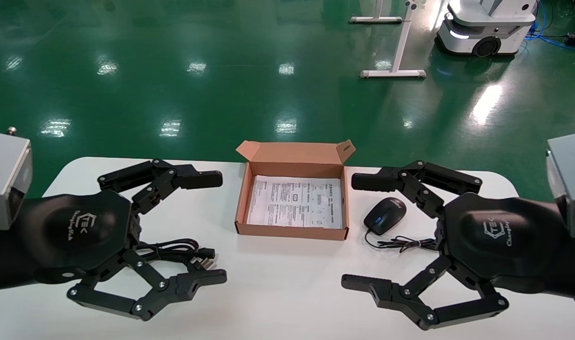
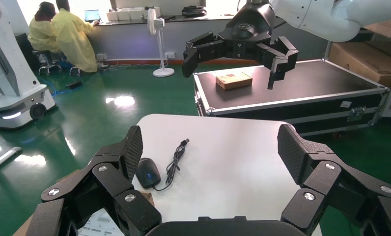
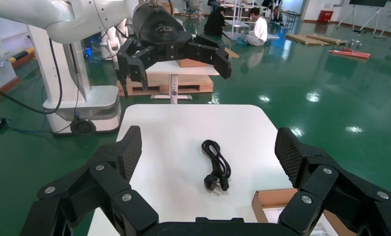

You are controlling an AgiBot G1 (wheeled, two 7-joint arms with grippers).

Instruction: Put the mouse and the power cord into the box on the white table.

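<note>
While seemingly angled, mouse (image 1: 384, 215) nose faces away from right gripper (image 1: 358, 231).

**Box midway between the two pincers**

On the white table (image 1: 278, 283) the box (image 1: 294, 200) sits between the left gripper (image 1: 211, 226) and the right gripper (image 1: 358, 231), its lid flap standing at the far side. A printed sheet (image 1: 294, 202) lies in the box. The power cord (image 1: 181, 250) lies under the left gripper, between its spread fingers. The mouse (image 1: 385, 215) lies between the right gripper's spread fingers, just right of the box, its cable (image 1: 405, 243) trailing toward that gripper's palm.
</note>
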